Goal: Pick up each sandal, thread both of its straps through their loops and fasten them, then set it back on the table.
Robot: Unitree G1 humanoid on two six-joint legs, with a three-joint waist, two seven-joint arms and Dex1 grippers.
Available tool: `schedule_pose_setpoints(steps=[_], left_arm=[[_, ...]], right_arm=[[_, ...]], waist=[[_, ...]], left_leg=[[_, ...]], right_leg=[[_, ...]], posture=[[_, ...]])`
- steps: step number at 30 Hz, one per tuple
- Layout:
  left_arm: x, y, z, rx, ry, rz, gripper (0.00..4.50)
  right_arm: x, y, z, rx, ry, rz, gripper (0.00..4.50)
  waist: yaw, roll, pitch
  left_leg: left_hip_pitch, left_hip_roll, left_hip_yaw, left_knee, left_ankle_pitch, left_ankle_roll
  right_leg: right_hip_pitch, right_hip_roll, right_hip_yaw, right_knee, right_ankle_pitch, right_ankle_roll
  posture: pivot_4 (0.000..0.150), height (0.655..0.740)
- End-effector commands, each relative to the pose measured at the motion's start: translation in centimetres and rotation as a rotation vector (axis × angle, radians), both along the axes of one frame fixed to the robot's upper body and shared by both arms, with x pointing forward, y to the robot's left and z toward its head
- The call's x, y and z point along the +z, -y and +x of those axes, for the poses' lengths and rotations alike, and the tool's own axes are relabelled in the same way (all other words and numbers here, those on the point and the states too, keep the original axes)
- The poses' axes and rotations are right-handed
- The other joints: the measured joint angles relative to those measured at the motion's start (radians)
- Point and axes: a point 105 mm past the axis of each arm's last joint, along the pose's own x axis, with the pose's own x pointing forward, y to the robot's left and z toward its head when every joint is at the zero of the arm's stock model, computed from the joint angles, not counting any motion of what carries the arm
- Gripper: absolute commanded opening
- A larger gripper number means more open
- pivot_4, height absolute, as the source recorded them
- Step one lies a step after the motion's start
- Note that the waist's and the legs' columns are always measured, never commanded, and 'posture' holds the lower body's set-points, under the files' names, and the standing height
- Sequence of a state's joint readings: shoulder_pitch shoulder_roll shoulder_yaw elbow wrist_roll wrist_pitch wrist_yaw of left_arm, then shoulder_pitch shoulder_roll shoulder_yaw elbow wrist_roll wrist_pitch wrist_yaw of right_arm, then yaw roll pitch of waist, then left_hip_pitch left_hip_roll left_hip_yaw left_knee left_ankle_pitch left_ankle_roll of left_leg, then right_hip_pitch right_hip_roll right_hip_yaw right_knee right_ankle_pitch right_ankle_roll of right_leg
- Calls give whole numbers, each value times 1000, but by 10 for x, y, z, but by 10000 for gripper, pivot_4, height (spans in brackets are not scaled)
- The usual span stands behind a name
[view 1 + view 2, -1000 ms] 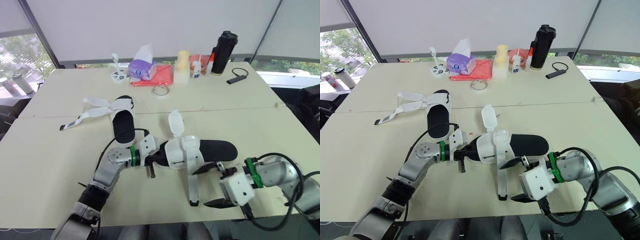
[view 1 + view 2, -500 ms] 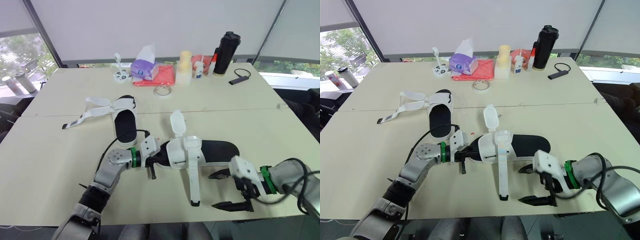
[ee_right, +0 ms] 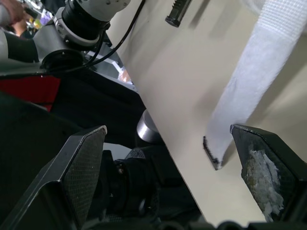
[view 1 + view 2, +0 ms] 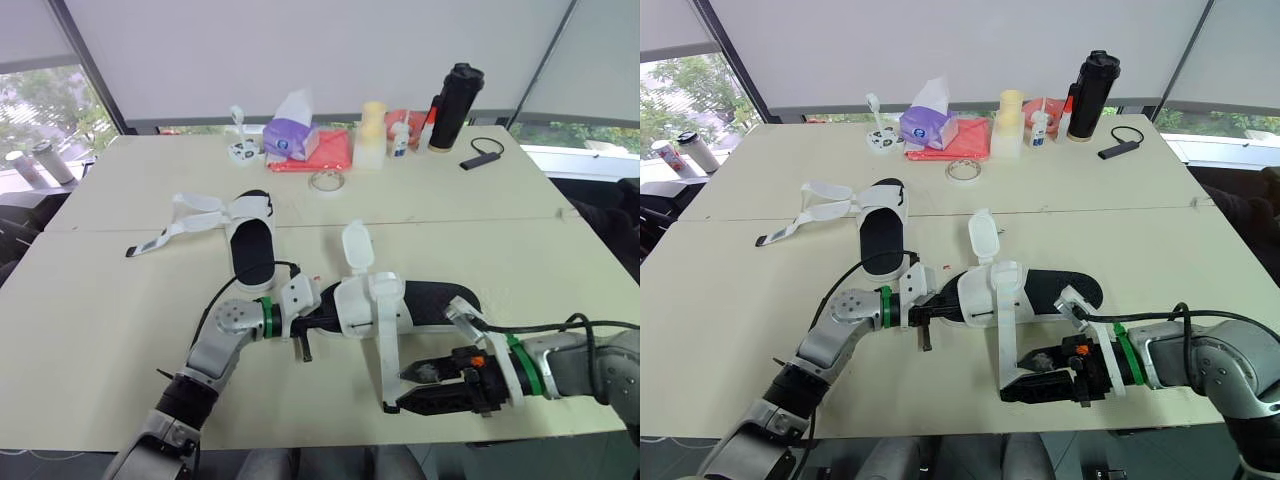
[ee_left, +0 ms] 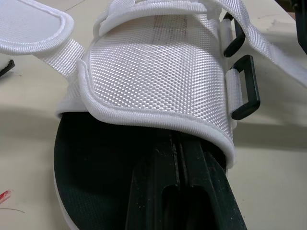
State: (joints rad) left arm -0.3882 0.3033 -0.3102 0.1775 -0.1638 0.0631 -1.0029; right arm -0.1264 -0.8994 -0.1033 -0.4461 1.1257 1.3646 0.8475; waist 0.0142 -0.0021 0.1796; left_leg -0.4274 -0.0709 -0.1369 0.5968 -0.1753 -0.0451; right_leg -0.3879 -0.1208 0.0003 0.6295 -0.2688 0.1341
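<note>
The right gripper (image 4: 412, 388) has swung low along the pale table (image 4: 100, 330), and its spread fingers now bracket the black-tipped end of the long white woven strap (image 4: 384, 350); half a second ago it stood off beside the heel. A grab for threading looks near, with nothing fastened yet. The white-uppered, black-soled sandal (image 4: 430, 300) lies on the table, unmoved, with the left gripper (image 5: 177, 143) tucked under its upper, fingers pressed together

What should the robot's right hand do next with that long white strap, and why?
Probably shut the right gripper on the end of the long strap. Its fingers stand open either side of that end, which lies loose on the table, not yet through a loop.
</note>
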Motion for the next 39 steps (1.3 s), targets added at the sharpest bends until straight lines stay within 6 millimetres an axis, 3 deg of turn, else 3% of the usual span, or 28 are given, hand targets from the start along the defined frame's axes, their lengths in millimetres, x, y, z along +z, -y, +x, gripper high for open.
schedule_pose_setpoints(steps=[1,7,19,27,34,39], left_arm=[[-23,-2,-9,-10,-81,68,0],[-23,-1,-9,-8,-79,66,0],[-24,-1,-10,-6,-83,67,0],[-23,0,-9,-10,-81,68,0],[-23,-1,-8,-3,-82,66,0],[-23,-1,-8,0,-82,65,0]], right_arm=[[-3,-5,6,-44,0,17,44333],[-5,-8,12,-83,-19,45,44333],[4,13,17,-162,-60,82,44333],[-13,-10,17,-131,-101,101,44333],[-12,-25,16,-94,-102,133,44333],[-14,-28,14,-80,-106,131,20962]], waist=[[0,0,0],[0,0,0],[0,0,0],[0,0,0],[0,0,0],[0,0,0]], left_leg=[[0,0,0,0,0,0],[0,0,0,0,0,0],[0,0,0,0,0,0],[0,0,0,0,0,0],[0,0,0,0,0,0],[0,0,0,0,0,0]], right_leg=[[0,0,0,0,0,0],[0,0,0,0,0,0],[0,0,0,0,0,0],[0,0,0,0,0,0],[0,0,0,0,0,0],[0,0,0,0,0,0]], posture=[[1500,7400],[1500,7400],[1500,7400],[1500,7400],[1500,7400],[1500,7400]])
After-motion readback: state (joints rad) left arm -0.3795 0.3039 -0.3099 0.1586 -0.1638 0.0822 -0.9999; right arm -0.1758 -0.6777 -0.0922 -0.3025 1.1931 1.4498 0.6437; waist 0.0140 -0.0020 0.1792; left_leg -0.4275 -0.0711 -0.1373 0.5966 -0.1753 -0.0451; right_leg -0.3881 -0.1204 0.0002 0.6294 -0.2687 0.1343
